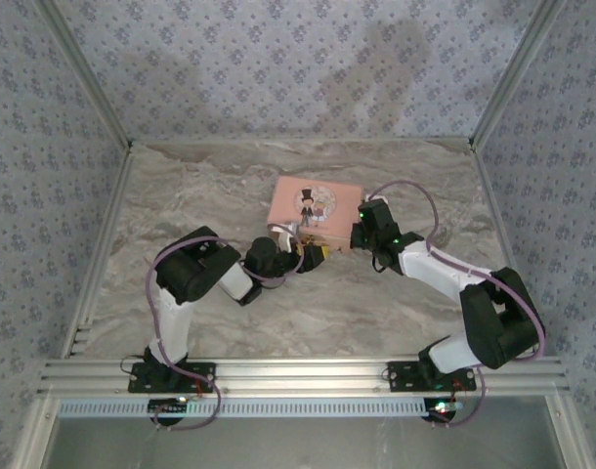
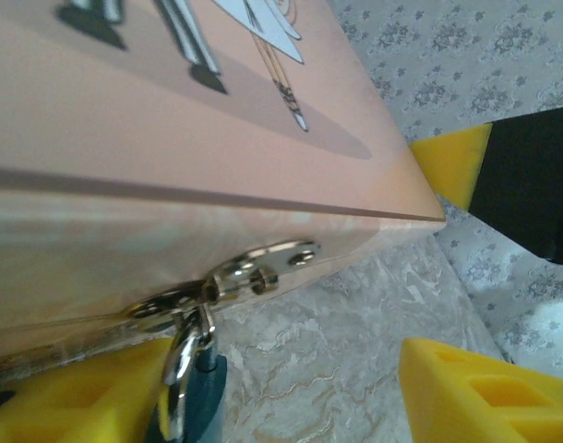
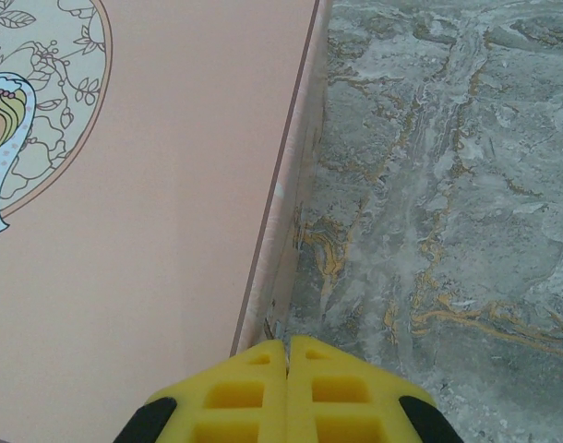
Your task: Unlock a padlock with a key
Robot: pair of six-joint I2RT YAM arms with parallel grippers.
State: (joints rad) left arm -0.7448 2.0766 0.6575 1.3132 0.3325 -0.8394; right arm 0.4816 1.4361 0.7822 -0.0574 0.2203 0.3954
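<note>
Marbled tabletop (image 1: 230, 186), grey stone veined with ochre, carries a flat rectangular pink box (image 1: 313, 210). Its smooth matte lid bears a cartoon couple. A shiny metal hasp (image 2: 254, 268) on the box's front wall carries the padlock (image 2: 194, 378), which has a curved silver shackle and a teal body. The padlock's lower part is cut off by the frame edge and partly hidden behind a yellow finger. The left claw (image 2: 291, 397) stands spread, a blocky yellow finger on either side of the padlock; whether one touches it I cannot tell. The right claw (image 3: 288, 355), its pocketed yellow fingers pressed together on nothing, sits at the box's right edge.
</note>
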